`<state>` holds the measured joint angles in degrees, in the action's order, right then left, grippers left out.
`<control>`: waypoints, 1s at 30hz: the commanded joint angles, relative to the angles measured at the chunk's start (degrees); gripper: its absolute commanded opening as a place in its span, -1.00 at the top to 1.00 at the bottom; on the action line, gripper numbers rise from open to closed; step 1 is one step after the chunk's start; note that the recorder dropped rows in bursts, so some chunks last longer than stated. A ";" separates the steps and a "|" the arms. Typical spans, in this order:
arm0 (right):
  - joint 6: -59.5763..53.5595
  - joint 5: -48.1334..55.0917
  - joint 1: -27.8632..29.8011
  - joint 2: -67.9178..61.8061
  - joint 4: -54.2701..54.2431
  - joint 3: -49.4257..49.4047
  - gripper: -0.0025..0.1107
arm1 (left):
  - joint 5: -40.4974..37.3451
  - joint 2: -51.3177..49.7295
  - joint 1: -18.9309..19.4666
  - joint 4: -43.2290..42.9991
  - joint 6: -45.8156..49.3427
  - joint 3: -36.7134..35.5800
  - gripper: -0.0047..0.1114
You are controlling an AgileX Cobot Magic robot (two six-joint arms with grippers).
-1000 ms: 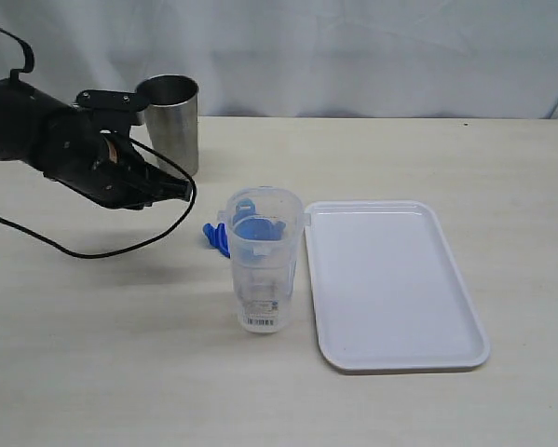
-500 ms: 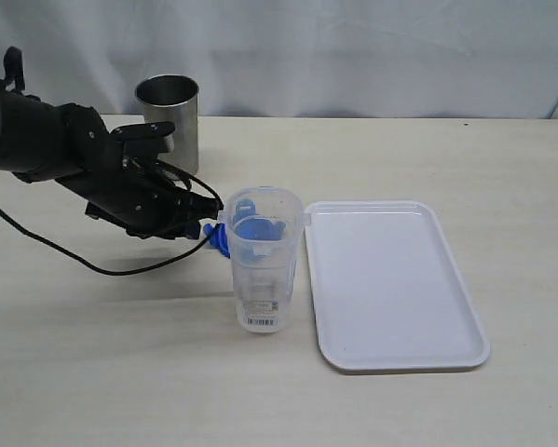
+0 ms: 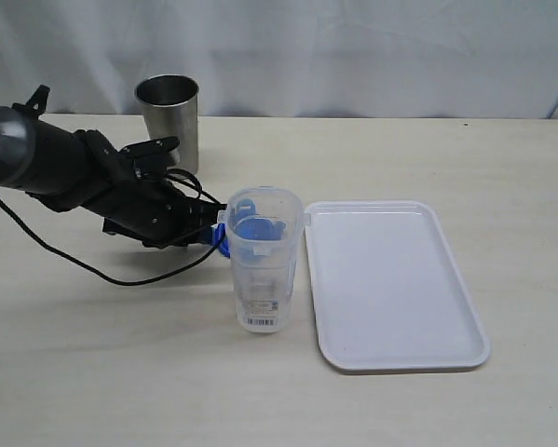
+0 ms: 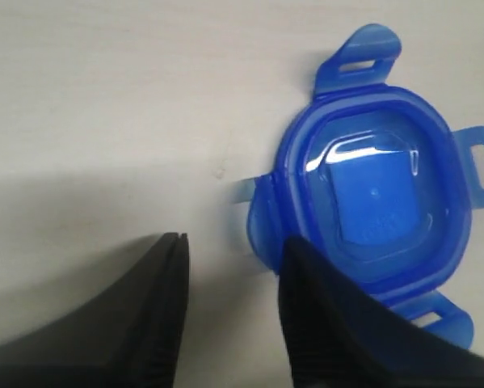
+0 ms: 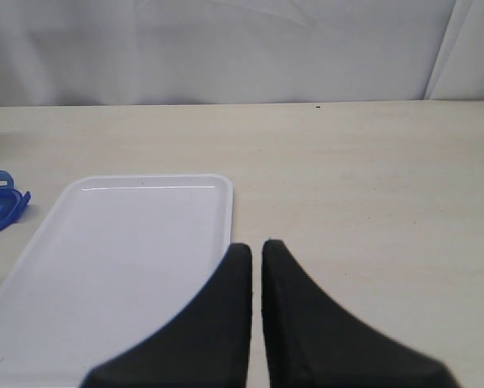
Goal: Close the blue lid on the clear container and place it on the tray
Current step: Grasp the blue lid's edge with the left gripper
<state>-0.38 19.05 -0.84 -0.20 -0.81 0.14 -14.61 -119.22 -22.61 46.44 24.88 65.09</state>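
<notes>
Left gripper (image 4: 235, 242) fingers (image 4: 157, 307) part-open, empty, apparently lined up to pinch the blue lid (image 4: 375, 194) by its edge | lid flat on table (image 3: 446, 158) (behind the clear container (image 3: 263, 256)) | container uncapped beside tray (image 3: 390, 279) | right gripper (image 5: 256, 246) closed, idle.

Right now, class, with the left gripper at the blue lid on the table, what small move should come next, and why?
Probably ease the left gripper slightly forward over the blue lid before closing. Its jaws stand open, the lid lies flat on the table by the uncovered clear container, and only its near edge reaches the gap between them, so closing now might grip too shallowly.
</notes>
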 commanded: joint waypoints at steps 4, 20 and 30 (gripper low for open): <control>-0.04 0.11 -0.01 0.20 -0.06 -0.14 0.88 | 3.23 -0.19 -0.07 3.87 1.88 0.42 0.30; -0.04 0.11 -0.01 0.20 -0.06 -0.14 0.88 | 4.46 -0.19 -0.07 8.88 7.33 1.15 0.30; -0.04 0.11 -0.01 0.20 -0.06 -0.14 0.88 | 1.84 -0.37 -0.07 7.60 8.54 3.73 0.30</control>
<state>-0.38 19.05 -0.84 -0.20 -0.81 0.14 -11.75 -119.44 -22.61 54.69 32.66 68.34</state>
